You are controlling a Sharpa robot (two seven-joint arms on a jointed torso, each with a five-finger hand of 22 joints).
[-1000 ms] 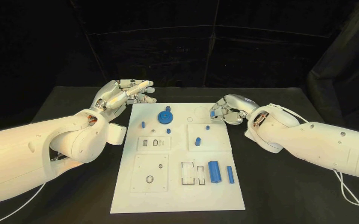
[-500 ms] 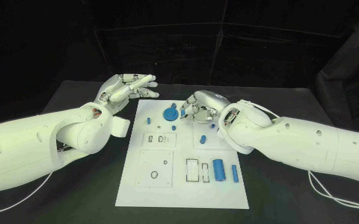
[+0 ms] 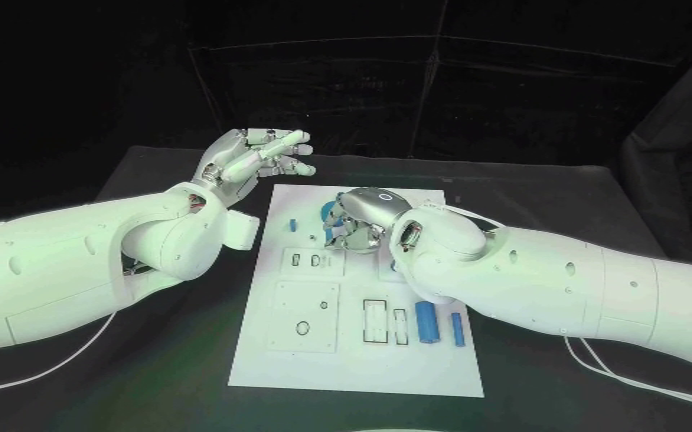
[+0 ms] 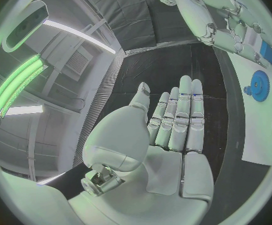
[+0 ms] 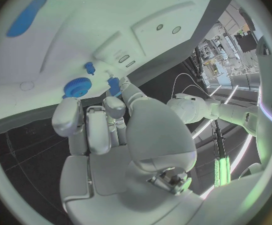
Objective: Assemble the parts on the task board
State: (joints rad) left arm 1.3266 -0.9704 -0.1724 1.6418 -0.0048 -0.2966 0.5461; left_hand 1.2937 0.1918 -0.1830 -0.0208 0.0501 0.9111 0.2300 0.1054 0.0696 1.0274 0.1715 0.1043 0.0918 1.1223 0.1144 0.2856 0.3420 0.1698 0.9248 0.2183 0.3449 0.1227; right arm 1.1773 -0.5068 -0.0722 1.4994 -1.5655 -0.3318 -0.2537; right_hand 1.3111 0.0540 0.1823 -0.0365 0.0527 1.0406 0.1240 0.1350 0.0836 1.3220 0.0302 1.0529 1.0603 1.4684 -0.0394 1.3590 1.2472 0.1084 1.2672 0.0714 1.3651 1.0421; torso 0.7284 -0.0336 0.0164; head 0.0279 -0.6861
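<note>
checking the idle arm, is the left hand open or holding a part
Open: the left hand holds nothing, fingers straight beside the task board.

Right robot hand [image 5: 105, 130] above task board [image 5: 111, 30], near blue gear [image 5: 77, 87].

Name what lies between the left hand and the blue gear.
Between left hand and blue gear: bare black table and the task board edge, per the left wrist view.
</note>
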